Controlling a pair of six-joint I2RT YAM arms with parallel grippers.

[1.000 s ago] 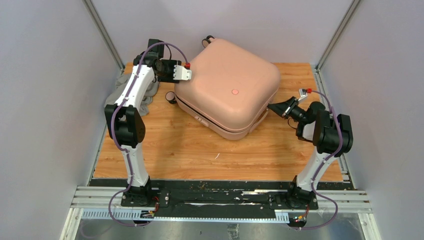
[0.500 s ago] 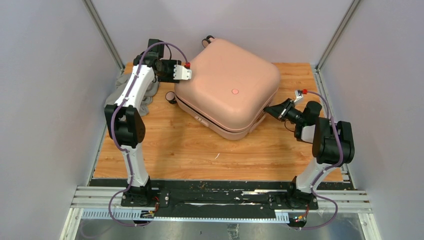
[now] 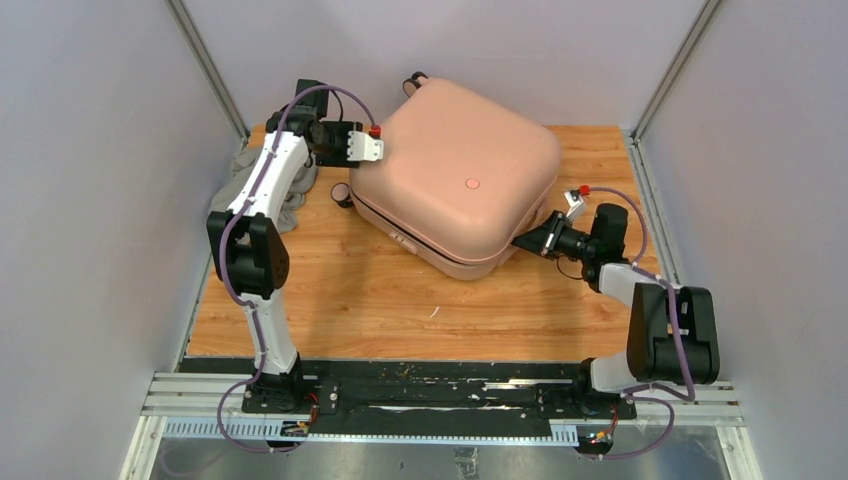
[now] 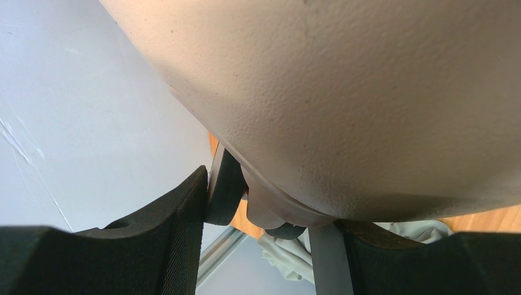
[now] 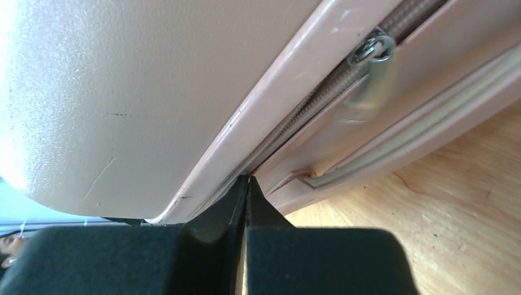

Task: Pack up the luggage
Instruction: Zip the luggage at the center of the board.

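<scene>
1. The luggage [image 3: 450,170] is seen lying flat on the wooden table [image 3: 380,290], in the far middle part and turned diagonally. Its pink shell faces upward, and the small round dot [image 3: 472,184] is on top.
2. Small black wheels are seen at the far corner [image 3: 415,80] and at the left corner [image 3: 341,195] of the luggage.
3. The left gripper [image 3: 374,149] is placed at the far-left corner of the luggage. In the left wrist view its fingers [image 4: 153,246] stand apart, with this corner between them. One finger is touched by a black wheel [image 4: 222,190] and the other lies against the shell, so the corner appears to be clamped.
4. The right gripper [image 3: 520,243] is placed at the near-right side of the luggage, low and close to the table.
5. In the right wrist view its fingers [image 5: 209,246] are pressed fully together, and nothing is seen between them. The tips are set at the zip line, where the two halves of the shell meet.
6. A metal zip pull [image 5: 372,55] is seen on the same zip line, apart from the closed tips.
7. A grey cloth [image 3: 240,165] is seen at the far-left edge of the table, partly hidden by the left arm.
</scene>
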